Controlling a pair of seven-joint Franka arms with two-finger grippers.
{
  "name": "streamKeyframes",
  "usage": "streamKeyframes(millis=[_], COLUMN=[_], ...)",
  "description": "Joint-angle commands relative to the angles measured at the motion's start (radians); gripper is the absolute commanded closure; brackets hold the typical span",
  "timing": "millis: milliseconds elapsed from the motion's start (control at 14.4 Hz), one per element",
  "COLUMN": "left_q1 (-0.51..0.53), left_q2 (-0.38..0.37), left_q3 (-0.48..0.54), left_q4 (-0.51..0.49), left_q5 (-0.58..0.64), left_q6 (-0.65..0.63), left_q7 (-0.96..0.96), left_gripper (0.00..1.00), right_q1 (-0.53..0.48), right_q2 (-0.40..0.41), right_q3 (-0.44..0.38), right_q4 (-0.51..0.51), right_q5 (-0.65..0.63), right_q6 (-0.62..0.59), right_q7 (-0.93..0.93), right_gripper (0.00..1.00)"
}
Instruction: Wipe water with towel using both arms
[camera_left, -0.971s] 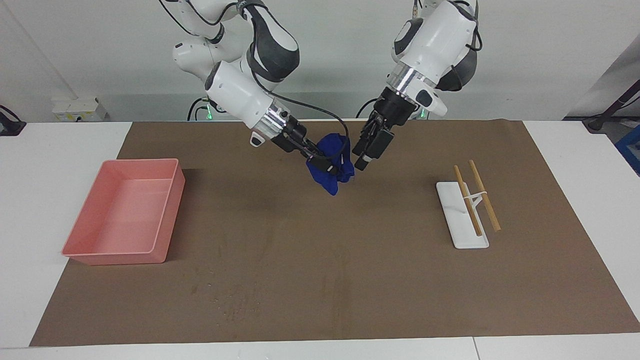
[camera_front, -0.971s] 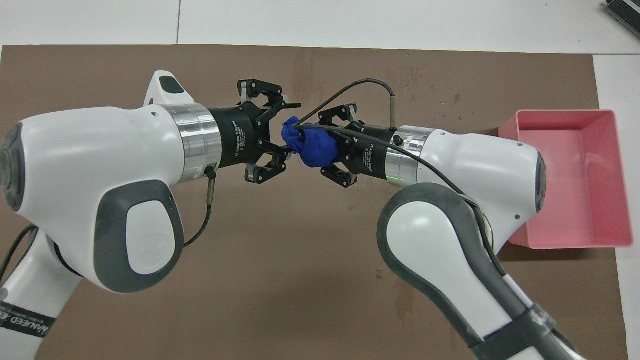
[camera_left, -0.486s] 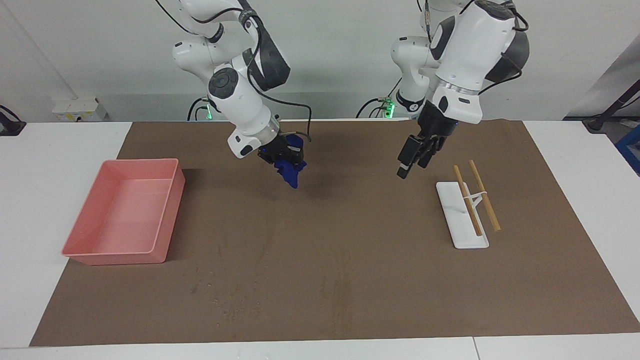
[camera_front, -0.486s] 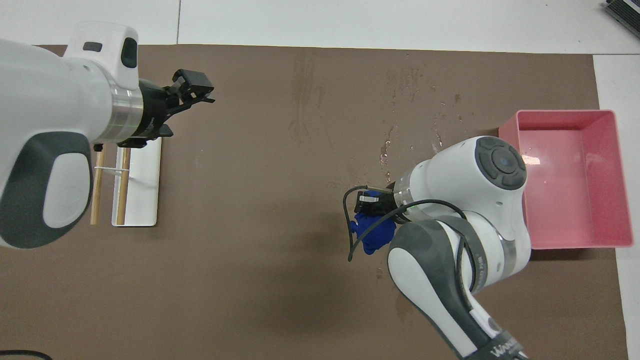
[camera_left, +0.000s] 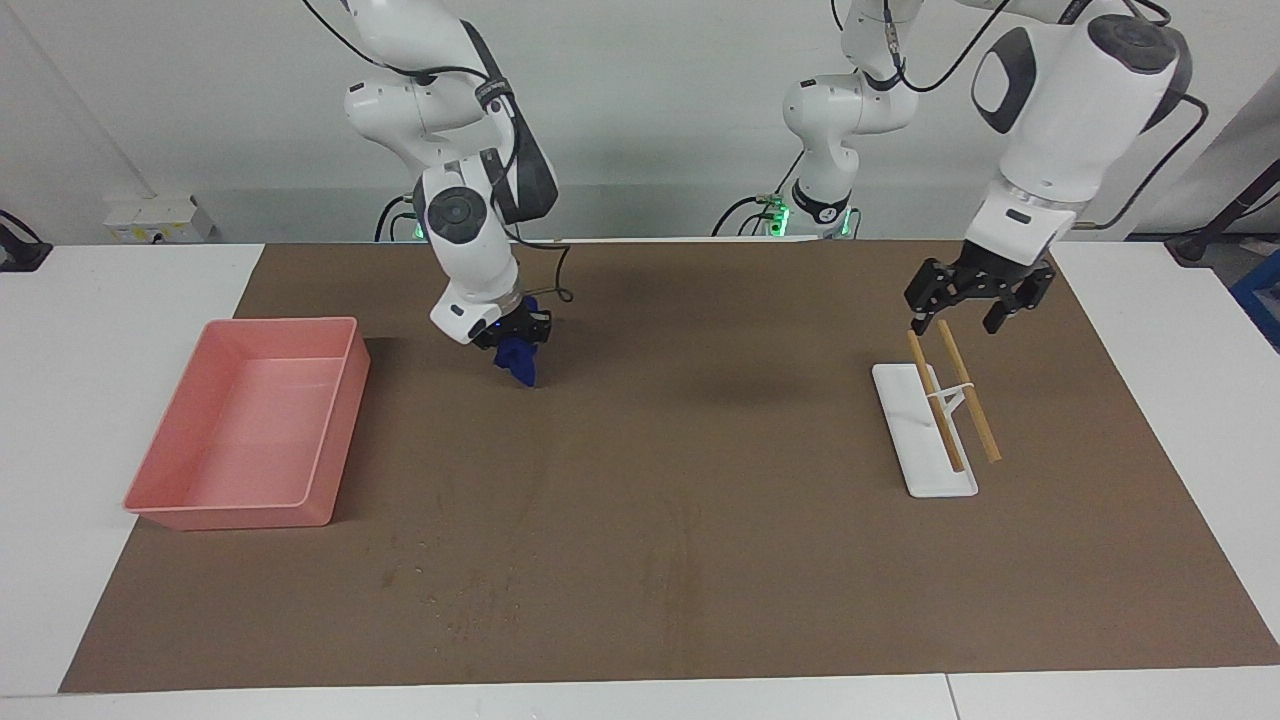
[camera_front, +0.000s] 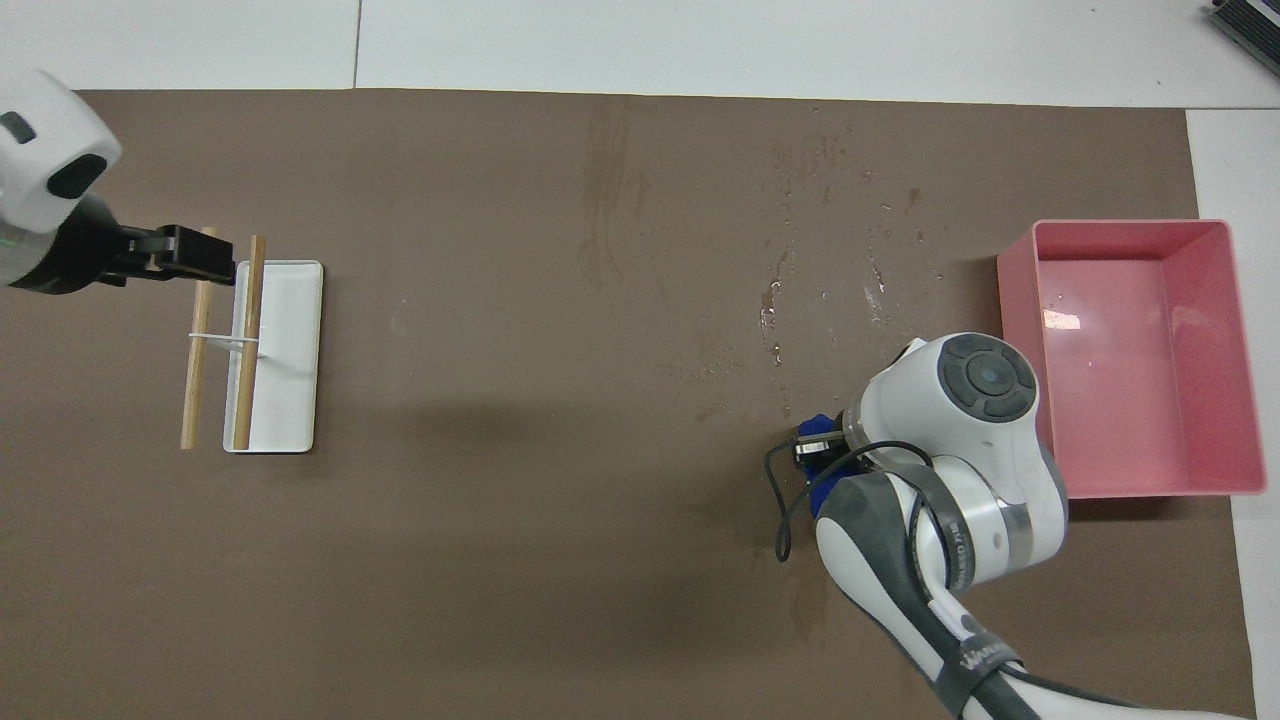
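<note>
In the facing view, upper left of centre, the right claw (camera_left: 516, 345) is clamped on the small deep-blue soft towel (camera_left: 520, 364), which hangs bunched from its tips just above the brown mat (camera_left: 700, 520) on the bench. At upper right, the left claw (camera_left: 978, 312) hangs with fingers spread wide over the white rack with wooden rods (camera_left: 935, 425).

In the overhead view, at lower right, the towel (camera_front: 822, 487) peeks out under the right arm's wrist beside the pink plastic tray (camera_front: 1140, 360). At the left edge, the left claw (camera_front: 190, 255) sits over the rack's (camera_front: 285, 350) upper end.

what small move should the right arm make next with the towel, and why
Probably lower the right gripper so the towel it holds presses on the mat, then sweep toward the water drops farther from the robots. The towel hangs bunched above the mat.
</note>
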Motion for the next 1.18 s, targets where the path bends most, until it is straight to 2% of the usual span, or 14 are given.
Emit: streamKeyframes(millis=[0,69,139,278,416,624,833,971,1110], left_q1=[0.032,0.031,0.029,0.028,0.020,-0.025,-0.113,-0.091,-0.037], left_q2=[-0.002,0.014,0.016,-0.046,-0.085,-0.088,-0.102,-0.102,-0.076], left_q3=[-0.009,-0.006,-0.007,-0.011,-0.009,0.008,0.123,0.108,0.040], left_q4=[0.072,0.133,0.150,0.044,-0.041,-0.045,-0.037,-0.029,0.053], left_q5=[0.014,0.020,0.021,0.015,0.013,0.020,0.013,0.018,0.030], left_q6=[-0.143,-0.227,-0.254,-0.221,-0.141,-0.147,-0.161,-0.167,-0.226], left_q7=[0.054,0.054,0.057,0.058,0.054,0.046,0.058,0.058,0.068], left_gripper=[0.00,0.00,0.00,0.00,0.00,0.00,0.00,0.00,0.00], right_q1=[-0.024,-0.011,0.011,0.055,0.095,0.115,0.167,0.213,0.241], right_q2=[0.014,0.014,0.023,0.027,0.040,0.028,-0.012,-0.037,-0.060], right_q3=[0.014,0.015,0.015,0.017,0.017,0.020,0.018,0.018,0.018], right_q4=[-0.072,-0.094,-0.098,-0.106,-0.118,-0.182,-0.255,-0.259,-0.259], right_q5=[-0.022,-0.022,-0.019,-0.003,0.069,0.100,0.146,0.151,0.151], right_q6=[0.069,0.091,0.094,0.091,0.086,0.088,0.071,0.014,-0.021], right_q7=[-0.013,0.019,0.077,0.157,0.196,0.206,0.229,0.307,0.361], right_gripper=[1.00,1.00,1.00,1.00,1.00,1.00,1.00,1.00,1.00])
